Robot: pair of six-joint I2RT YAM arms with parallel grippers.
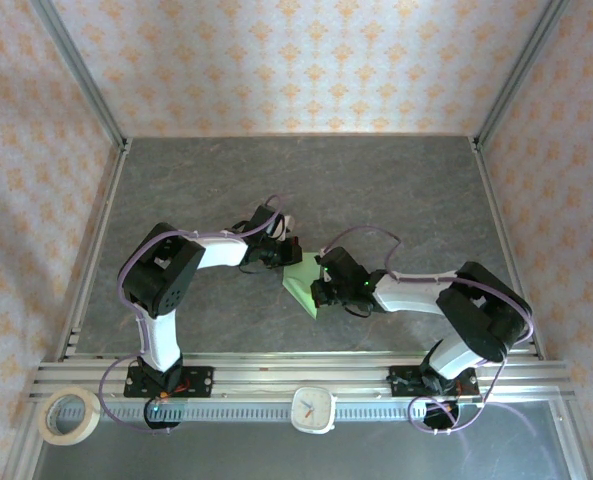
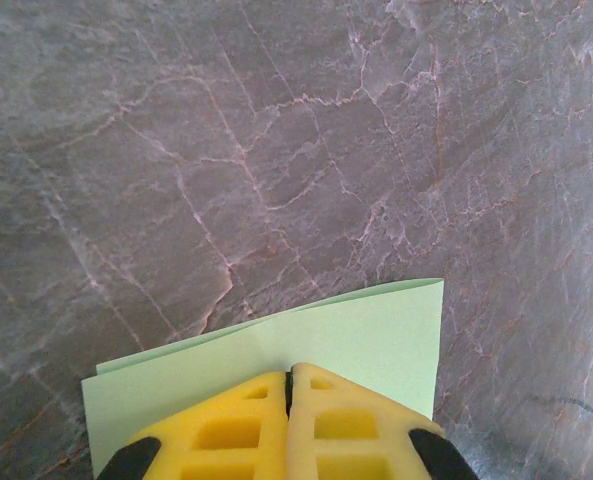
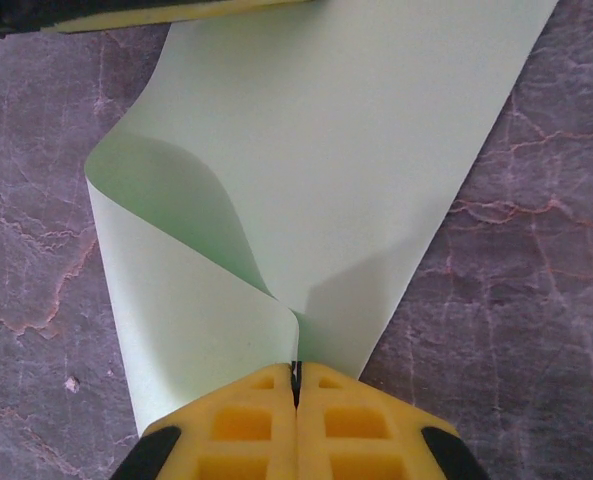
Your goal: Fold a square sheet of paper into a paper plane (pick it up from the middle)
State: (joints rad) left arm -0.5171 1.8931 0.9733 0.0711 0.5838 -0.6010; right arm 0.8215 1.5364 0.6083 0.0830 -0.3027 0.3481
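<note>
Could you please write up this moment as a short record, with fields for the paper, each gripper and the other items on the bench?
Paper: thin pale green paper sheet, partly doubled over in a loose curl, mid-table between the two arms.
Left gripper: left gripper shut, pinching one end of the sheet.
Right gripper: right gripper shut, pinching the other end, where the sheet curls over.
Surface: grey marbled table.
Near rail: roll of beige tape at the left; white square clock in the middle.
</note>
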